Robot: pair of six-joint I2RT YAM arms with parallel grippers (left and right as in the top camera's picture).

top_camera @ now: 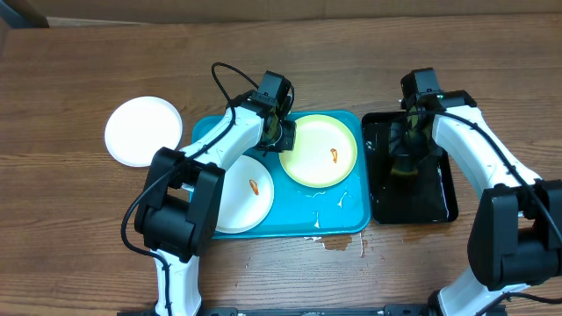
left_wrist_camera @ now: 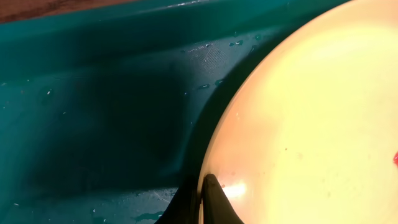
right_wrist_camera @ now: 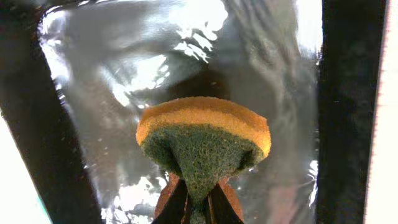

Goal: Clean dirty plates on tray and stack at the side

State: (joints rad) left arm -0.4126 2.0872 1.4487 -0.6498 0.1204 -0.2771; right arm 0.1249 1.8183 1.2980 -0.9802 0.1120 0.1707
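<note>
Brown wooden table point(top_camera: 88, 53). We saw left gripper point(top_camera: 282, 132) pinched on left rim of pale yellow-green round plastic plate point(top_camera: 318, 151), far right in turquoise rectangular plastic tray point(top_camera: 294, 211); right gripper point(right_wrist_camera: 198, 199) clamped yellow-and-green sponge point(right_wrist_camera: 204, 137) above black rectangular tray point(top_camera: 439, 197). We judged scrubbing step in hand; next, sponge onto orange smear point(top_camera: 335, 155).

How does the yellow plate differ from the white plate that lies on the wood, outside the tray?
The yellow plate lies in the tray; the white plate lies on the table, left of it. The yellow plate bears an orange smear; the white plate shows none. The left end effector is shut on the yellow plate's rim; nothing touches the white plate. Both are round and shallow.
</note>
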